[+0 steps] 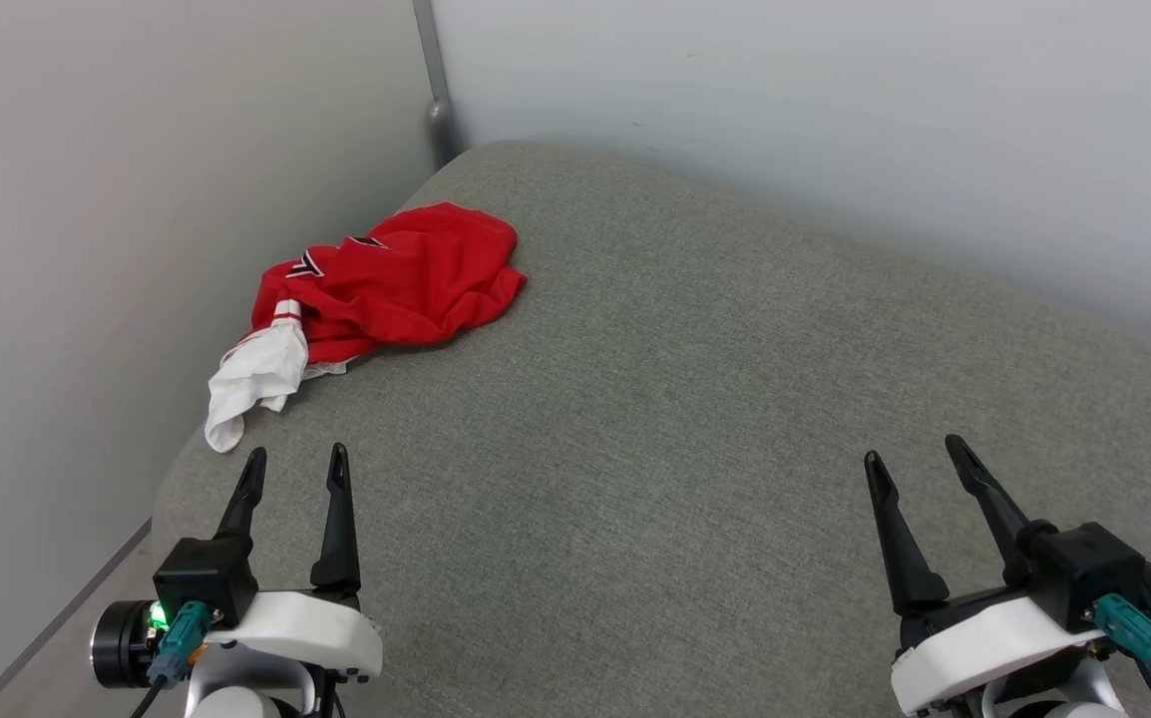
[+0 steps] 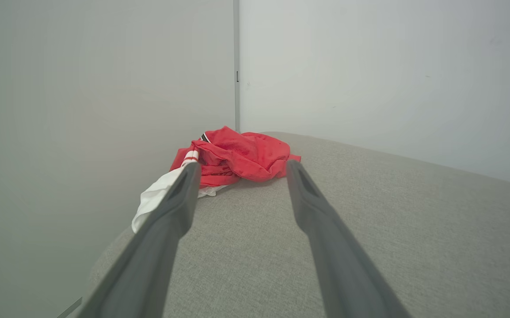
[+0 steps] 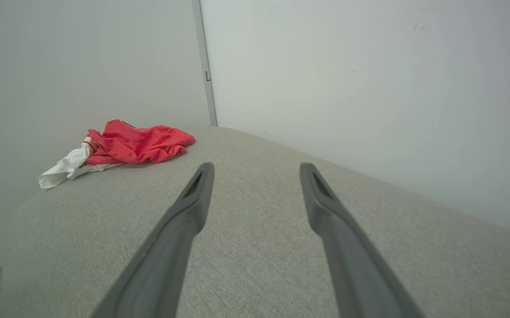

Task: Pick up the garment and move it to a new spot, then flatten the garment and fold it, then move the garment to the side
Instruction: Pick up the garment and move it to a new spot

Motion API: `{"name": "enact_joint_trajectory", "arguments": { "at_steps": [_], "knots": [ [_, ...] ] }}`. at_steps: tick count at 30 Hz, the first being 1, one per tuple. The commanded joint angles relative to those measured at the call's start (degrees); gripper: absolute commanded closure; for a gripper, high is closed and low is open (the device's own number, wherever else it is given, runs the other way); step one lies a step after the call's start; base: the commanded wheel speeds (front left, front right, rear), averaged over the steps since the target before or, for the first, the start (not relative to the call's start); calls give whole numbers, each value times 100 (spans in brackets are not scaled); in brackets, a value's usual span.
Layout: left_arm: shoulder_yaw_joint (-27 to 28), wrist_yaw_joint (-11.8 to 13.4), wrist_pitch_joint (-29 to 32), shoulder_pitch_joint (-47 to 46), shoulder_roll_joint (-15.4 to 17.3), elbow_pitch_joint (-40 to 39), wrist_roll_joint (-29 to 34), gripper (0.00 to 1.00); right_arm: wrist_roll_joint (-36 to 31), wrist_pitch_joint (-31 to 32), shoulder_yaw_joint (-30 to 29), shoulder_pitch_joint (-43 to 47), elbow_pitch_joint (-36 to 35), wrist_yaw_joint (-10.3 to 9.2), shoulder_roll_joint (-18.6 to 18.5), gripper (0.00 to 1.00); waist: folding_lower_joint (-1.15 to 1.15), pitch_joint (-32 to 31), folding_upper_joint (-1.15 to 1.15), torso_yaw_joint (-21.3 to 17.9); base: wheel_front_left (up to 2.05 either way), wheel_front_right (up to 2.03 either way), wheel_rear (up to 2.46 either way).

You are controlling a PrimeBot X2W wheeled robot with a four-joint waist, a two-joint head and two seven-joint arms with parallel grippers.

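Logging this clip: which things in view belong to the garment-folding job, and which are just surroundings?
Belongs to the job:
- garment, crumpled near the corner
- left gripper, open, empty
- right gripper, open, empty

Just there:
- grey padded surface under the garment
- walls
- corner post

1 shirt (image 1: 406, 279). 2 grippers: left gripper (image 1: 296, 469) & right gripper (image 1: 920, 454), 2 fingers (image 1: 339, 529) ea., 4 tot. 1 grey cushion (image 1: 685, 419). 2 walls (image 1: 835, 100). 1 metal post (image 1: 433, 70) btw them.
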Motion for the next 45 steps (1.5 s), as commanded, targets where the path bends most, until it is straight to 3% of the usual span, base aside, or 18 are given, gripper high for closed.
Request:
{"name": "enact_joint_trajectory", "arguments": {
  "at_steps": [1,11,22,27,36,41,45],
  "knots": [
    [-3,24,-16,-77,1,-21,-18,0,-1,-1,13,-87,7,-4,5,0,0,4,0,1,0,0,0],
    [-1,-48,31,-682,173,-6,-30,0,-80,94,-3,-185,-69,-4,5,0,0,184,0,-119,0,0,0],
    [288,-296,914,-2710,783,-103,-334,0,-439,345,-83,-691,-456,-4,-41,0,0,1196,0,-636,0,0,0],
    [507,-444,2007,-3788,1295,113,-642,0,-532,430,-164,-1049,-691,-4,-169,0,0,1844,0,-958,0,0,0],
    [691,-723,4737,-4903,2375,1377,-1655,0,-583,505,-117,-1500,-983,-4,-276,0,0,2813,0,-1419,0,0,0],
    [827,-728,5749,-4832,2639,1942,-2130,0,-583,514,-52,-1699,-1058,-4,-321,0,0,3211,0,-1619,0,0,0],
    [1000,-590,6191,-4591,2669,2239,-2386,0,-584,517,-3,-1837,-1151,-4,-357,0,0,3448,0,-1744,0,0,0]
  ]
}}
